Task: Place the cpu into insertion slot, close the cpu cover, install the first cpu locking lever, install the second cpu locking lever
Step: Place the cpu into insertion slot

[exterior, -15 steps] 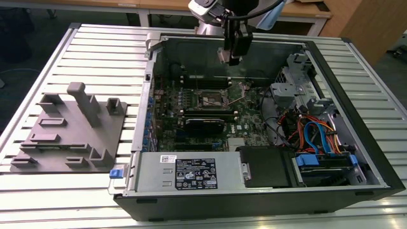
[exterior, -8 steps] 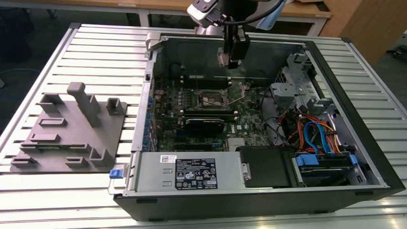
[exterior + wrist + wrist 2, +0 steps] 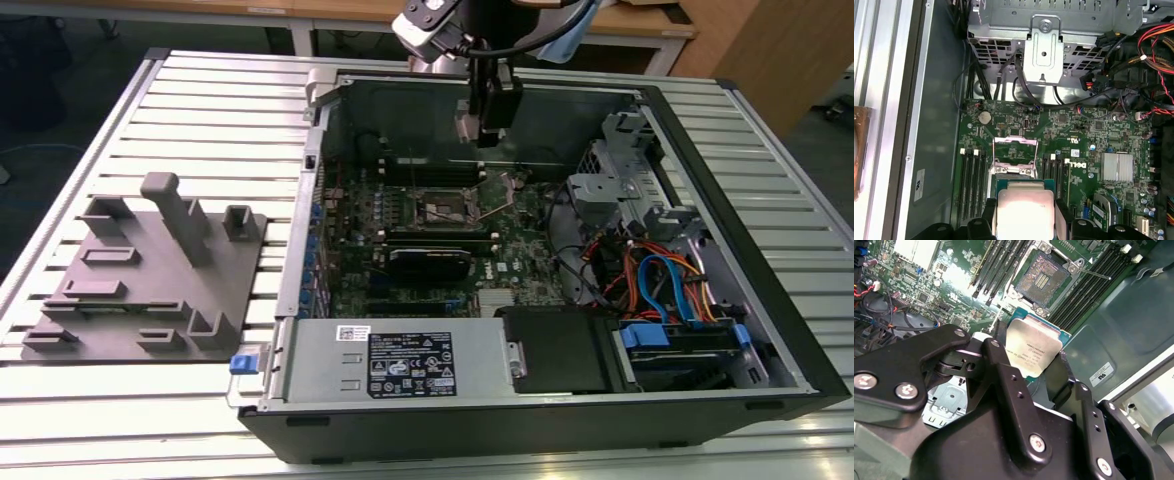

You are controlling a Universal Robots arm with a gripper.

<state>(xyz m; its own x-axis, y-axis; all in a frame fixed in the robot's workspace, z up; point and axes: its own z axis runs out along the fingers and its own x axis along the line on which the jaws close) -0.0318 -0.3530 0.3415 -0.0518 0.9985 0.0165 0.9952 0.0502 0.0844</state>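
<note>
Scene: a black desktop computer case (image 3: 787, 330) lies open on a slatted metal table (image 3: 200, 90), with its green motherboard (image 3: 527, 262) facing up.
Hand: the black two-finger gripper (image 3: 1030, 354) is clenched on opposite edges of the cpu.
Cpu: a small flat square chip with a dull silver-grey metal top (image 3: 1025, 212), held in the air above the board and not seated.
Insertion slot: a small square socket with a dark centre and silvery rim (image 3: 1041, 277), bare. In the exterior view the gripper hangs at about 12 o'clock from it.
Cpu cover: a thin silvery frame plate (image 3: 1015, 141), swung open.
Locking lever: a thin silvery rod (image 3: 1095, 274) beside the socket rim.
Risk: as a judgement, a chip brought down rotated or tilted would press unevenly on the socket contacts and could bend them. A weak hold on such thin edges could let it slip. The open cover or the lever could snag a finger.
</note>
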